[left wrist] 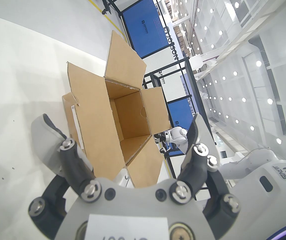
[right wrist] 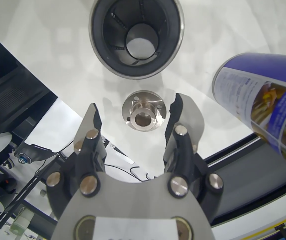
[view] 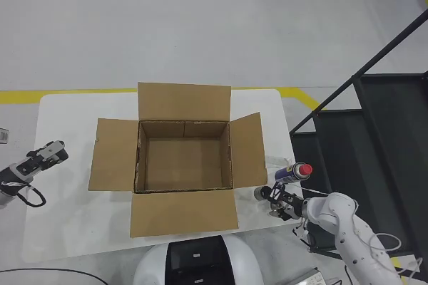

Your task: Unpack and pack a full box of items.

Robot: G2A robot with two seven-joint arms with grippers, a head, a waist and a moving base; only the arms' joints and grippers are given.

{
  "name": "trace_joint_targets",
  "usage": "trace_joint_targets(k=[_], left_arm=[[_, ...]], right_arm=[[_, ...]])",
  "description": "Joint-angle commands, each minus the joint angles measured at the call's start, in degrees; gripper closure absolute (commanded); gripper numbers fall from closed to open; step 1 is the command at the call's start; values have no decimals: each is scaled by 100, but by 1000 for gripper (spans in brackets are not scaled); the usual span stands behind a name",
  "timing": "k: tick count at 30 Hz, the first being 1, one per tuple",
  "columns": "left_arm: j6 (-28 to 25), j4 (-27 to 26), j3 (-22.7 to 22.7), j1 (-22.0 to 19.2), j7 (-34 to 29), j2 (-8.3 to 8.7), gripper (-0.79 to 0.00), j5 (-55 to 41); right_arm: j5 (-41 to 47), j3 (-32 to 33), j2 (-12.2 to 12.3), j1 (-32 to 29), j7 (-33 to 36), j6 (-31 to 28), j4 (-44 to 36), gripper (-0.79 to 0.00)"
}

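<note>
Right end effector [right wrist: 135, 104] up close, fingers spread wide and straddling the metal flange [right wrist: 143, 118], with a gap on either side and nothing pinched. That flange sits on the counter [view: 71, 214] just off the right flap of the box [view: 185, 164], flat base down, hub and bore pointing straight up. It's a squat disc, so there's no real long axis to line up with. The box has all four flaps out and is bare inside, so I read this as the pick that opens the repacking. To do it well: stay centred over the hub, drop straight, close evenly on the hub rather than the thin rim, and lift clean. It's tight company, mind. A black cylinder [right wrist: 136, 29] stands open end up just beside the flange. A blue spray can [right wrist: 263, 88] is near it, standing upright, red cap on top. Left end effector [left wrist: 121, 121] hangs spread and empty, well off the box's left flap.
</note>
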Motion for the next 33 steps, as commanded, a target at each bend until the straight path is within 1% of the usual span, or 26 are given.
trace_joint_targets(k=[1,2,3,4,5,7,10,14,16,18,19,20,22,24,26,33], left_arm=[[0,0,0,0,0,0,-785,0],[0,0,0,0,0,0,-785,0],[0,0,0,0,0,0,-785,0],[0,0,0,0,0,0,-785,0],[0,0,0,0,0,0,-785,0],[0,0,0,0,0,0,-785,0],[0,0,0,0,0,0,-785,0],[0,0,0,0,0,0,-785,0],[0,0,0,0,0,0,-785,0],[0,0,0,0,0,0,-785,0],[0,0,0,0,0,0,-785,0],[0,0,0,0,0,0,-785,0],[0,0,0,0,0,0,-785,0],[0,0,0,0,0,0,-785,0],[0,0,0,0,0,0,-785,0],[0,0,0,0,0,0,-785,0]], right_arm=[[21,-26,4,34,4,9,71,-480],[23,-39,6,51,5,8,98,-449],[33,-50,8,65,6,15,128,-400],[55,-60,10,78,3,14,161,-391],[82,-66,12,95,-2,19,190,-437],[86,-84,18,127,5,28,232,-431],[102,-107,27,158,4,36,268,-336],[34,-131,42,185,26,82,274,-292],[-25,-136,53,176,24,98,246,-246],[-53,-133,62,142,6,114,208,-231],[-53,-130,67,126,2,120,193,-182],[-62,-126,71,114,4,137,179,-157],[-107,-137,78,86,10,179,142,-157],[-129,-144,85,51,-10,216,102,-135],[-138,-133,94,-6,-28,231,34,0],[-193,34,147,-398,-161,244,-454,0]])
